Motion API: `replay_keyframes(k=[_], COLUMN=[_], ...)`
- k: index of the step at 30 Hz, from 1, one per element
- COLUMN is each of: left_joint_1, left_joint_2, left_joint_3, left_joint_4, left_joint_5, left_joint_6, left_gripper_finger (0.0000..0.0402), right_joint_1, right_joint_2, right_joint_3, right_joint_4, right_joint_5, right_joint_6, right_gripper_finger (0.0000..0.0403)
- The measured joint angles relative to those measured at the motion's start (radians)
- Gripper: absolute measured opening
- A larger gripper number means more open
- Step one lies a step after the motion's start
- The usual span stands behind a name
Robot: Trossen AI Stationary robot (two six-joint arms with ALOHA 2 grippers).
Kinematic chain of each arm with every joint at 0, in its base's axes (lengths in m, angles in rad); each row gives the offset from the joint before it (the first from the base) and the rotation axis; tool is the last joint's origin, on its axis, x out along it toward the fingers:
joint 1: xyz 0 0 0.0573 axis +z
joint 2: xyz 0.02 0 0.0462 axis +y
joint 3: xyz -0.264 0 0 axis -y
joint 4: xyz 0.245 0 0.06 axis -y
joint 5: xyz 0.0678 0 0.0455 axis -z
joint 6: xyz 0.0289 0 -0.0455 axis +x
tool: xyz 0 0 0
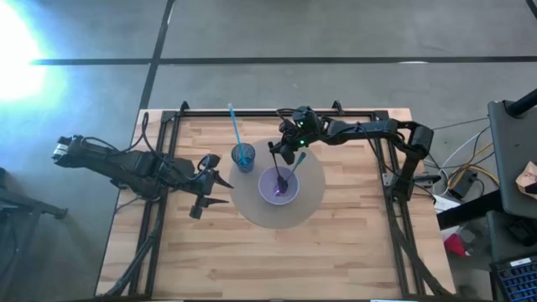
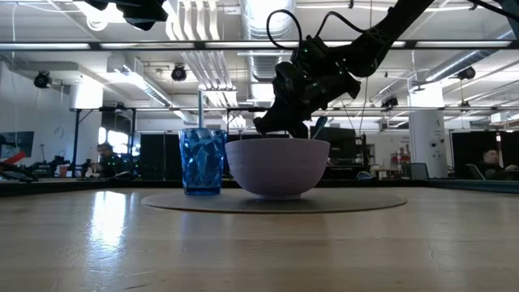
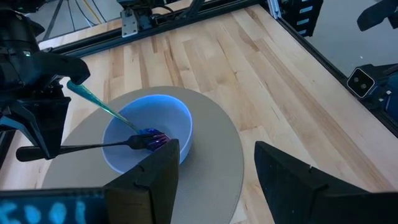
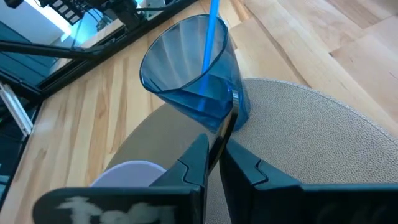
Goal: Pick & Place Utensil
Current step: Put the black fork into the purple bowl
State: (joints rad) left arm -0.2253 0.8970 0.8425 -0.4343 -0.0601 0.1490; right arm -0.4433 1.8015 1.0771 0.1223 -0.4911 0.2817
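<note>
The right gripper [image 1: 289,144] hung just above the far rim of the pale lilac round bowl [image 1: 278,184], and its two dark fingers [image 4: 196,163] were pressed together on the thin dark handle of a black utensil [image 1: 278,164]. The utensil slanted down from the gripper into the bowl, where its head lay on the bottom beside a slim teal green utensil [image 3: 99,104] that leaned on the bowl's rim. Just beside the gripper, on its left, stood a blue faceted transparent plastic cup [image 1: 243,157] with a long light blue straw [image 1: 234,126] in it. Bowl and cup both sat on a round grey mat [image 1: 309,199] lying on the light wooden desk [image 1: 352,243]. The left gripper [image 1: 214,192] hung high over the desk, well apart from the mat's edge, with its fingers [image 3: 289,183] spread wide and nothing between them.
</note>
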Motion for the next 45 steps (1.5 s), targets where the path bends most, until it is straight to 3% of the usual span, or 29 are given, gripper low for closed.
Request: replay_keyframes(k=[20,26,36,45], left_joint_1=[0.001,0.000,0.000,0.000], left_joint_2=[0.000,0.000,0.000,0.000], left_joint_3=[0.000,0.000,0.000,0.000], left_joint_4=[0.000,0.000,0.002,0.013], left_joint_5=[0.000,0.000,0.000,0.000], left_joint_6=[0.000,0.000,0.000,0.001], left_gripper_finger=[0.0202,0.0202,0.0202,0.0202], right_joint_1=[0.000,0.014,0.027,0.027], right_joint_2=[0.000,0.000,0.000,0.000], right_joint_3=[0.000,0.000,0.000,0.000], right_joint_4=[-0.022,-0.022,-0.022,-0.023], right_joint_5=[-0.005,-0.056,-0.011,-0.003], right_joint_6=[-0.006,-0.009,-0.040,-0.042], right_gripper_finger=[0.0029,0.0029,0.0030,0.0081])
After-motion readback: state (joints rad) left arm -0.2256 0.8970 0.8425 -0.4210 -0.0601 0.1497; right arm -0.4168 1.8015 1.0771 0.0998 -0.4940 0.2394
